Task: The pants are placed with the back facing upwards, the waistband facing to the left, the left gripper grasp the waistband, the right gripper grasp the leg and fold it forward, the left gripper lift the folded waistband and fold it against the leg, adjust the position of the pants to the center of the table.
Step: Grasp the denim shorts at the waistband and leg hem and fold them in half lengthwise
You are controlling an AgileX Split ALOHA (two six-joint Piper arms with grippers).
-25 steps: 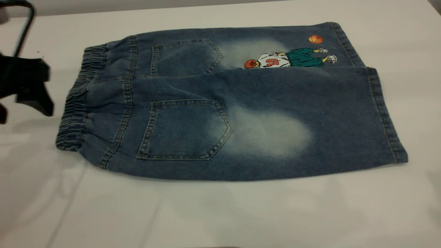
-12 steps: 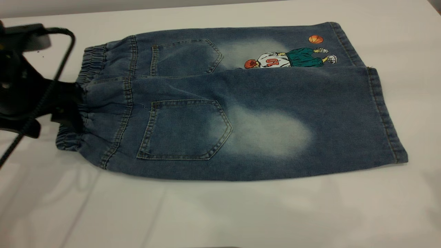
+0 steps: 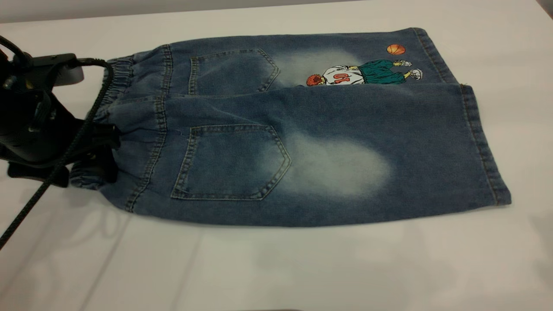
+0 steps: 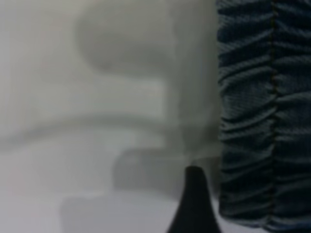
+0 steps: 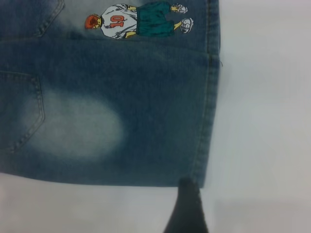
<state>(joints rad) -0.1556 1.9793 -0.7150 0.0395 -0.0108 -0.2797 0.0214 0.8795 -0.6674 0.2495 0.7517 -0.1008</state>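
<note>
Left gripper [image 3: 101,149] fingers at waistband [image 3: 93,142], pinching or spread: cannot tell | right gripper's one finger [image 5: 187,208] just off leg [image 3: 345,160] hem corner, readied for grasp, state unclear | pants [image 3: 281,129] flat, back up, waistband toward surface [image 3: 302,268] left edge, not yet folded.

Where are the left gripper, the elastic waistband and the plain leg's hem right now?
left gripper [image 3: 101,151]: exterior view, black jaws at the waistband.
elastic waistband [image 4: 257,116]: left wrist view, gathered denim folds.
plain leg's hem [image 3: 486,147]: exterior view, stitched edge at the pants' right end.
</note>
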